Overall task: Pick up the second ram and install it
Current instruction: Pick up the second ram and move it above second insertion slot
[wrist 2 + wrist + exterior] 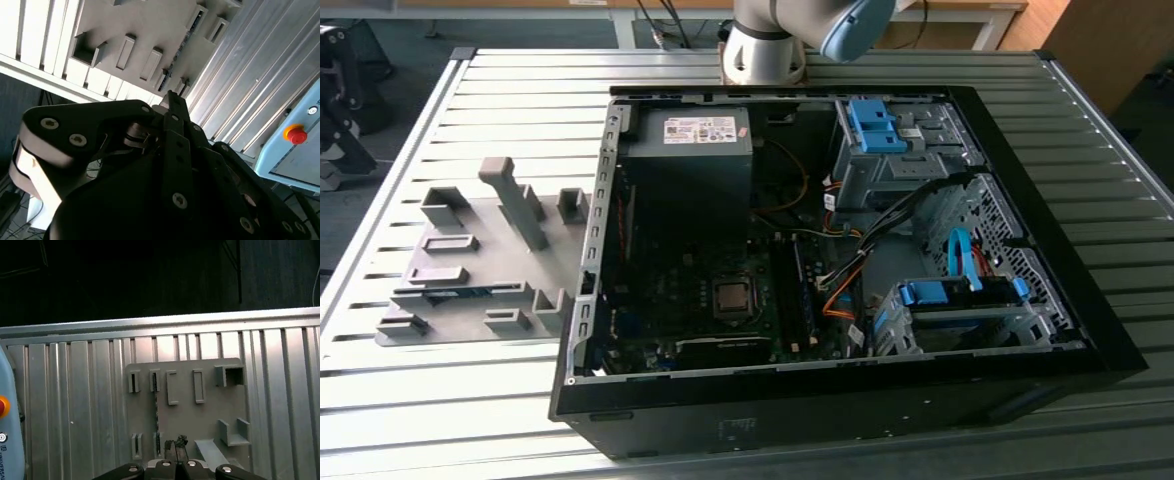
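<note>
The second ram (464, 292) is a thin blue-green stick standing on edge in a slotted holder of the grey fixture plate (480, 215), at the exterior view's left of the open computer case (1067, 300). The first wrist view shows the ram (155, 410) edge-on as a dark strip on the plate (210, 415). In the second wrist view the ram (181, 45) lies far beyond the fingertips. My gripper (175, 442) hangs well above the plate, close to the stick's line, shut with nothing in it; it appears as the gripper (171, 97) in the second wrist view.
The case lies open on a ribbed metal table (454, 400). Inside are black memory slots (790, 290) beside the processor socket (732, 297), cables and blue drive brackets (870, 125). The arm's base (767, 45) stands at the table's far edge. A pendant with a red button (295, 135) sits nearby.
</note>
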